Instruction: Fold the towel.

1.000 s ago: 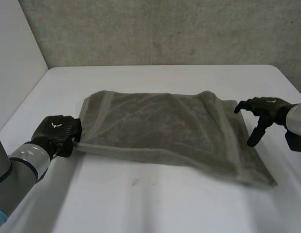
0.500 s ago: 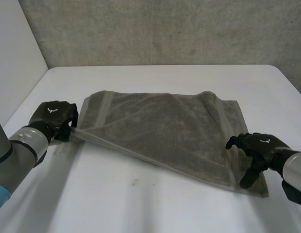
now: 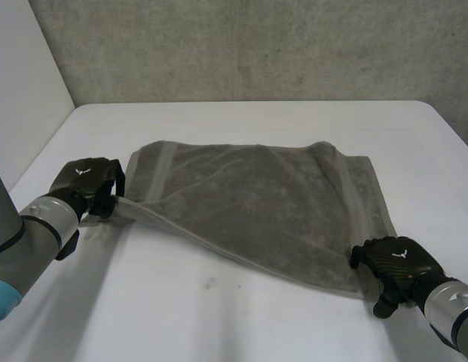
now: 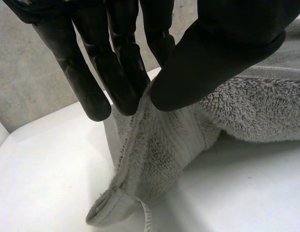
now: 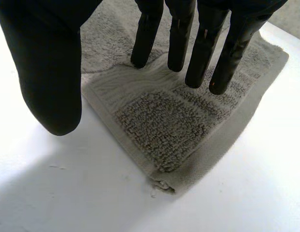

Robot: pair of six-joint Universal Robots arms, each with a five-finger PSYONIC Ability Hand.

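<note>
In head view, right hand (image 3: 396,265) hides towel (image 3: 256,196) corner.

Matte black left hand (image 3: 89,185) and right hand (image 3: 396,264), each marked with a small white emblem on the back. Smooth, rounded fingers (image 4: 87,87), broad thumb. Silver-grey wrists, dark-banded. Thick grey left arm (image 3: 15,249), capped light blue.

The grey towel (image 3: 256,200) lies spread on the white table (image 3: 241,317). The left hand (image 3: 87,181) is at one near corner of it. This corner is lifted off the table and goes in between the hand's fingers, so the edge beside the hand stands a little raised. The right hand (image 3: 392,264) is on the other near corner, with its fingers pointing down on the cloth.
</note>
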